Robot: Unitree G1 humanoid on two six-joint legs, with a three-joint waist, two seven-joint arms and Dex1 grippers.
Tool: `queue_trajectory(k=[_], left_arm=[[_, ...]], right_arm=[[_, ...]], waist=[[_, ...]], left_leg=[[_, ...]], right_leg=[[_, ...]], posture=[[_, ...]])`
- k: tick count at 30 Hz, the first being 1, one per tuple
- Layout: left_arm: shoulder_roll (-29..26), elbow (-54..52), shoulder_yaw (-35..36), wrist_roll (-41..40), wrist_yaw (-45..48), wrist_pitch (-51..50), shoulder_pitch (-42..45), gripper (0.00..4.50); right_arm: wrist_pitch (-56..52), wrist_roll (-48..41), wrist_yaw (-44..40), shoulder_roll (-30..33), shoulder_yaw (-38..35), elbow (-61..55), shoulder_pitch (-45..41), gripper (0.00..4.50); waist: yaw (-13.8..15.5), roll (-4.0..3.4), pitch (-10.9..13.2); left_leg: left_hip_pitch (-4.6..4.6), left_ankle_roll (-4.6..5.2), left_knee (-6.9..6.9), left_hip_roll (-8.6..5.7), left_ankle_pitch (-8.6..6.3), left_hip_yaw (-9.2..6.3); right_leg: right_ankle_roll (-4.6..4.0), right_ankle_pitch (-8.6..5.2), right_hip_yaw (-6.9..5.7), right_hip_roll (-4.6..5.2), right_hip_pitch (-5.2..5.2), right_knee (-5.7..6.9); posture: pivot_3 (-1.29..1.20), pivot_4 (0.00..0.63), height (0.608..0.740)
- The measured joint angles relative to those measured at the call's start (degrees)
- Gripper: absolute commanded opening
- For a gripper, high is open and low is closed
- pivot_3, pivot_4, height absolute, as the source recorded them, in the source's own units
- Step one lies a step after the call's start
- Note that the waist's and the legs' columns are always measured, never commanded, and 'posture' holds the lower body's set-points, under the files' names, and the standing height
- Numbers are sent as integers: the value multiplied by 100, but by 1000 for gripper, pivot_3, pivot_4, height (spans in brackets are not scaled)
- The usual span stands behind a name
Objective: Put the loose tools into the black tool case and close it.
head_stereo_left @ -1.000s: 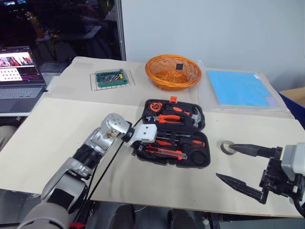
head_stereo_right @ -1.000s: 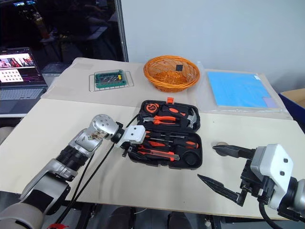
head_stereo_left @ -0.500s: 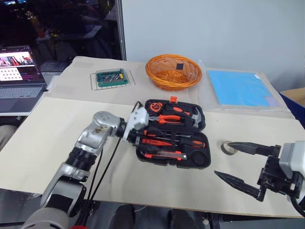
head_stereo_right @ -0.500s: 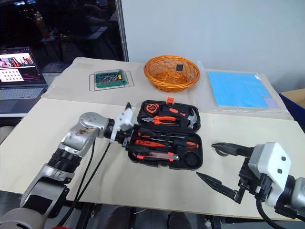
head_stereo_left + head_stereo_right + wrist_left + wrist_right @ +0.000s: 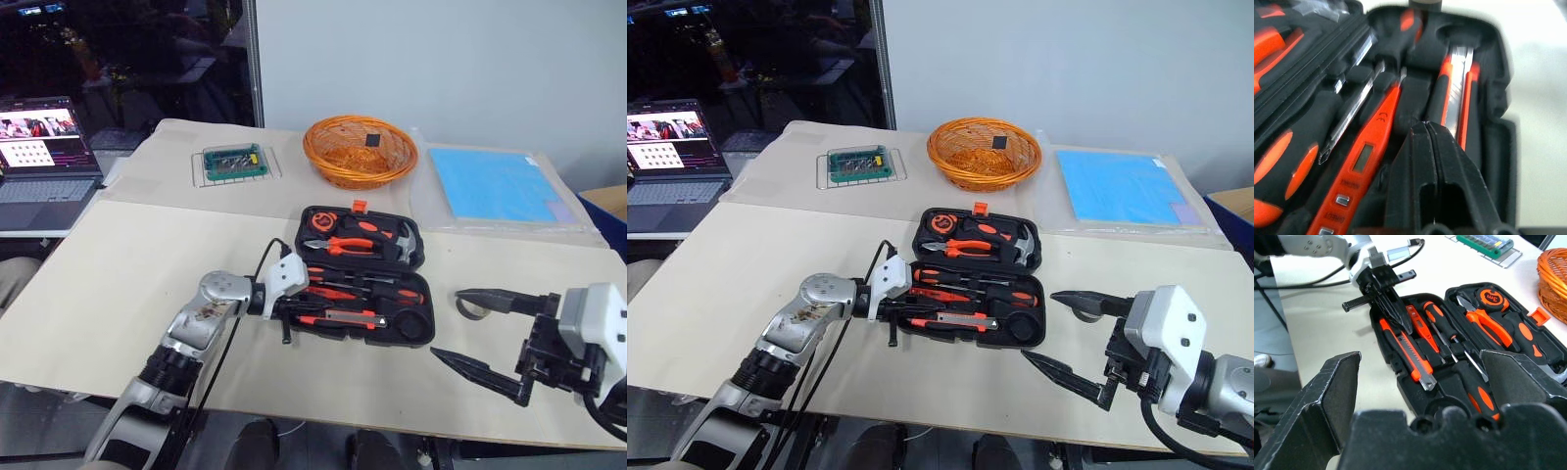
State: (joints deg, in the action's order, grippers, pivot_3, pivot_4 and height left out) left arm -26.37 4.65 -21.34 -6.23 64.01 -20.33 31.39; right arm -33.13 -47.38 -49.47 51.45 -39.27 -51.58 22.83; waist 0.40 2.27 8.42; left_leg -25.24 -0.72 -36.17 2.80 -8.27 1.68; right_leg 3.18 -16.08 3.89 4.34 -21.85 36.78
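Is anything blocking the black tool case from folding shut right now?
Yes: the shut left gripper pokes into the black moulded-plastic tool case's near half, between the orange tester pen and the orange utility knife. The open right gripper hovers clear, right of the case.

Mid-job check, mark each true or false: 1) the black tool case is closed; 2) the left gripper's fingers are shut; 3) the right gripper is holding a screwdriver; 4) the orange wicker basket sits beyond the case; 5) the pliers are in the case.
1) False: the black moulded-plastic tool case lies open, tools showing.
2) True: the left gripper has its fingers shut, tips over the case's near-left end.
3) False: the right gripper is open and empty, off to the case's right.
4) True: the orange wicker basket sits beyond it.
5) True: the orange-handled pliers lie in the far half.
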Motion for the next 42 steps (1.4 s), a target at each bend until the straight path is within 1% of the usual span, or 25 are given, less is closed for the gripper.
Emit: queue_trajectory(k=[4, 7, 9, 12, 14, 15, 16, 19, 20, 21, 22, 24, 25, 28, 30, 35, 36, 38, 42], left_arm=[[-37, 54, -220, 156, 98, -80, 208, 27], [4, 126, -148, 117, 134, 134, 169, 27], [137, 89, 108, -164, 139, 219, -77, 27], [247, -221, 365, -625, 173, 254, -349, 27], [231, -491, 590, -882, 182, 134, -338, 518], [164, -627, 689, -1032, 205, -27, -325, 551], [-27, -838, 902, -1370, 282, -394, -275, 1033], [-272, -1339, 1430, -2016, 278, -1041, 12, 1968], [-335, -1610, 1532, -2187, 248, -1190, 43, 2453], [-372, -1859, 1603, -2352, 193, -1355, 33, 2685], [-373, -2026, 1617, -2466, 151, -1488, 29, 3163], [-394, -2290, 1615, -2645, 21, -1758, -26, 3915], [-417, -2401, 1616, -2741, -36, -1875, -50, 4239], [-505, -2767, 1617, -3004, -130, -2132, -88, 4239], [-568, -2921, 1622, -3049, -211, -2178, -147, 4239], [-613, -3108, 1582, -3125, -318, -2196, -281, 4239], [-620, -3125, 1582, -3132, -342, -2196, -285, 4258], [-659, -3145, 1581, -3166, -368, -2193, -305, 4258], [-862, -3148, 1574, -3215, -289, -2194, -395, 4258]], right_arm=[[-250, 4, 45, 107, 13, -13, 188, 4500], [-506, 167, 351, 138, 108, 26, 219, 4500], [-612, 245, 548, 142, 125, 49, 158, 4500], [-726, 684, 828, 312, 273, 94, 92, 4500], [-904, 773, 906, 330, 280, 215, 49, 4500], [-1035, 711, 909, 363, 301, 297, -37, 4500], [-1355, 552, 947, 560, 552, 567, -463, 4500], [-1858, 558, 1137, 919, 1290, 1263, -1481, 4500], [-1936, 641, 1137, 1074, 1571, 1482, -1670, 4001], [-1997, 783, 1117, 1205, 1916, 1712, -1884, 3899], [-2020, 893, 1106, 1283, 2182, 1906, -2056, 3459], [-2074, 1114, 1097, 1337, 2701, 2227, -2484, 2800], [-2090, 1257, 1105, 1344, 2952, 2364, -2713, 2794], [-2193, 1719, 1075, 1547, 3676, 2769, -3190, 2794], [-2228, 1973, 1067, 1540, 4117, 3046, -3531, 2794], [-2242, 2403, 958, 1452, 4614, 3611, -3928, 2794], [-2239, 2443, 930, 1380, 4699, 3751, -3992, 2286], [-2232, 2541, 882, 1225, 4791, 3909, -4046, 1756], [-2228, 2652, 791, 1079, 4900, 4140, -4174, 362]], waist=[[0, -16, -37], [-1, -30, -56], [-12, -35, -55], [-21, -33, -40], [-11, -32, -38], [-7, -32, -37], [-45, -29, -31], [-115, -15, 4], [-115, -16, 4], [-116, -16, 5], [-105, -16, 6], [-100, -15, 10], [-106, -15, 11], [-96, -18, 17], [-109, -19, 21], [-117, -16, 27], [-117, -16, 27], [-117, -16, 28], [-124, -17, 30]], left_leg=[[10, -7, 2, 1, -4, 1], [12, -11, 4, 0, -7, 6], [-1, -5, 6, 2, -3, 11], [-37, 4, 5, 4, 2, 9], [-40, 4, 5, 1, 3, 8], [-40, 5, 5, -1, 3, 8], [-37, 5, 5, 0, 3, 10], [-33, 7, 3, 2, 5, 8], [-31, 7, 6, 1, 5, 9], [-29, 7, 9, 0, 5, 11], [-33, 8, 11, -2, 5, 11], [-39, 8, 16, -5, 5, 9], [-41, 8, 18, -6, 5, 8], [-49, 8, 23, -6, 5, 4], [-50, 9, 22, -7, 5, 6], [-46, 9, 17, -5, 5, 6], [-45, 9, 16, -5, 5, 6], [-44, 9, 15, -5, 5, 6], [-44, 9, 17, -5, 5, 7]], right_leg=[[0, -2, 0, 2, 2, -3], [-1, -2, 0, 9, 1, -6], [-4, 0, 4, 11, 4, -4], [-25, 14, 4, 5, -34, 1], [-22, 16, 4, 2, -32, 1], [-17, 18, 5, 2, -32, 1], [-16, 19, 8, 1, -33, 1], [-10, 11, 7, 1, -32, 0], [-8, 9, 8, 4, -29, -1], [-10, 8, 9, 5, -28, -2], [-10, 9, 9, 5, -32, -4], [-2, 23, 10, 3, -38, -2], [11, 30, 10, 2, -41, -1], [8, 29, 6, 0, -46, -2], [8, 29, 9, 0, -47, -2], [10, 29, 8, -2, -46, 2], [10, 29, 9, -2, -45, 2], [10, 29, 9, -2, -44, 2], [10, 30, 10, -2, -45, 2]], posture=[[0, 150, 740], [0, 150, 740], [0, 150, 740], [0, 150, 740], [0, 150, 740], [0, 150, 740], [0, 150, 740], [0, 150, 740], [0, 150, 740], [0, 150, 740], [0, 150, 740], [0, 150, 740], [0, 150, 740], [0, 150, 740], [0, 150, 740], [0, 150, 740], [0, 150, 740], [0, 150, 740], [0, 150, 740]])
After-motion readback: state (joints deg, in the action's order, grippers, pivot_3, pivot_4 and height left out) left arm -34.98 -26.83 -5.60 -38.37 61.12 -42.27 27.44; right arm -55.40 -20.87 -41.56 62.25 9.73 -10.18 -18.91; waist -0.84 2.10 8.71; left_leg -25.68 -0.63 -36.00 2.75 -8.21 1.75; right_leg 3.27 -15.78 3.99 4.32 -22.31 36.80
